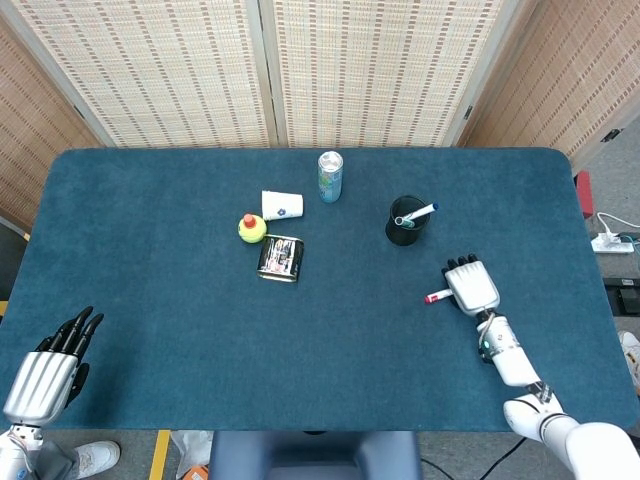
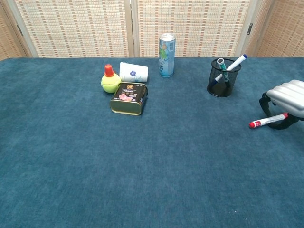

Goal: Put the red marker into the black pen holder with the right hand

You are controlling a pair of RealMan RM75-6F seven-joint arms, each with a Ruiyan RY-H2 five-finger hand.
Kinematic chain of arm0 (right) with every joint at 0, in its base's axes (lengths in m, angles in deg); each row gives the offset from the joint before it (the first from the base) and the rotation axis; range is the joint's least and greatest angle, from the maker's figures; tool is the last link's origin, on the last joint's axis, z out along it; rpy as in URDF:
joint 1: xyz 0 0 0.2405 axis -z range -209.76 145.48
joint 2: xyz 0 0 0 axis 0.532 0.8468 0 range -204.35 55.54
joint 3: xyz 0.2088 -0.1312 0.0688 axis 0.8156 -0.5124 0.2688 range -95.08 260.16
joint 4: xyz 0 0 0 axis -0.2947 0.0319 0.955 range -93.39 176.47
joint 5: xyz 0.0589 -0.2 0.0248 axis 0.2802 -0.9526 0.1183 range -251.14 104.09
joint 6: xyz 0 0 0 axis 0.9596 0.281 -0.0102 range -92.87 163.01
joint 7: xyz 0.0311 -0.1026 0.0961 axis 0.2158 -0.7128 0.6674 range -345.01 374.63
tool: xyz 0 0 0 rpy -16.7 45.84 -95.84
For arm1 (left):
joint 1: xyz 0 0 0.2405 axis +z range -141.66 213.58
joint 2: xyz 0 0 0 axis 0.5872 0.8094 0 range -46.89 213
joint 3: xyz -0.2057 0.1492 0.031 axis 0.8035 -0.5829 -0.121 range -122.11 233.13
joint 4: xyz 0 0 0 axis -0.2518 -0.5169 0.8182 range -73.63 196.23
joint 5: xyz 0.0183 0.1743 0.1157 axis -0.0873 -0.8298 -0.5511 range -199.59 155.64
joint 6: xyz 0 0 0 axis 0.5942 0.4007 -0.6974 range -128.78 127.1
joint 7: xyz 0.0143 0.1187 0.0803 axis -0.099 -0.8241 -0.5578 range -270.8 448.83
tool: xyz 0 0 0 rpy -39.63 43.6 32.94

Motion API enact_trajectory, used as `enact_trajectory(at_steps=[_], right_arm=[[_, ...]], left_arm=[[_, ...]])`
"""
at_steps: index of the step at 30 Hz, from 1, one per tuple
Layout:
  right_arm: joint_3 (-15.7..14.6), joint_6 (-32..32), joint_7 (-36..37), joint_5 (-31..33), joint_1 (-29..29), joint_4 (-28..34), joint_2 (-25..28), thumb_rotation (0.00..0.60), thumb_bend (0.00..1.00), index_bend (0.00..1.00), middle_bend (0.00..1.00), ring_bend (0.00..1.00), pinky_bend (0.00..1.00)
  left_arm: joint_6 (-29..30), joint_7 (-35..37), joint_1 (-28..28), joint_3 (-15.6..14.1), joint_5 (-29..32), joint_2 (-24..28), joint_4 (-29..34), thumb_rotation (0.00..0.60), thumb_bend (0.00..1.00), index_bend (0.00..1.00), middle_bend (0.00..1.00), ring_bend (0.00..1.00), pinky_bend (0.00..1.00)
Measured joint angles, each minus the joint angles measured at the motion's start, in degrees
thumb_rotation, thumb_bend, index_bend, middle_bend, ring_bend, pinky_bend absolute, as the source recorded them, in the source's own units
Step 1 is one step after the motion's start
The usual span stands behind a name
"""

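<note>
the right hand (image 2: 286,97) is curled down over the red marker (image 2: 268,120), fingers wrapped around its back end, so it's gripping it. the marker looks to be still down on the table (image 2: 152,156), red cap poking out to the hand's left. the black pen holder (image 2: 223,77) sits just beyond the hand, a bit left, with pens in it. the left hand (image 1: 50,365) is way off on the other side, empty, fingers loosely spread.

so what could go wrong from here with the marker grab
The right hand curls over only the tail end of the red marker, so the marker may pivot or slip when lifted. The black pen holder already holds two pens, one leaning toward that side, so the marker could snag on them or tip the holder.
</note>
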Motion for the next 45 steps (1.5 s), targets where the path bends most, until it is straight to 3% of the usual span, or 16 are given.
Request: enact_trajectory(at_steps=[13,22,28,32,39,45], right_arm=[[-0.35,3.85,2.91,-0.67,0.65,1.38,0.55,0.600,0.22,0.66,0.44,0.44,0.44],[0.67,8.57,13.92,-1.15,1.53,12.56,5.06,0.600,0.22,0.66,0.44,0.44,0.44],[3.05,10.38,23.37,-0.57,1.24,20.76,8.70,0.600,0.22,0.67,0.44,0.44,0.44],[6.19,8.93,29.94,1.54,-0.13,24.44,10.67,0.600,0.22,0.67,0.44,0.44,0.44],[10.68,4.84,37.45,5.27,-3.35,25.07,11.52,0.600,0.22,0.67,0.44,0.44,0.44],[13.12,0.17,42.92,7.70,-6.58,21.21,10.75,0.600,0.22,0.67,0.44,0.44,0.44]], left_arm=[[-0.15,-0.21,-0.07,0.05,0.18,-0.05,0.01,0.600,0.45,0.07,0.00,0.13,0.39],[-0.12,-0.45,-0.06,-0.05,0.00,-0.16,0.00,0.600,0.45,0.07,0.00,0.13,0.39],[-0.29,-0.71,-0.13,0.00,0.13,-0.28,-0.06,0.600,0.45,0.07,0.00,0.14,0.39],[-0.49,-0.94,-0.21,0.12,0.47,-0.40,-0.11,0.600,0.45,0.07,0.00,0.13,0.39],[-0.60,-1.07,-0.38,0.56,1.08,-0.59,-0.27,0.600,0.46,0.07,0.00,0.13,0.39],[-0.55,-1.71,-0.42,0.97,1.77,-0.87,-0.25,0.600,0.46,0.07,0.00,0.13,0.39]])
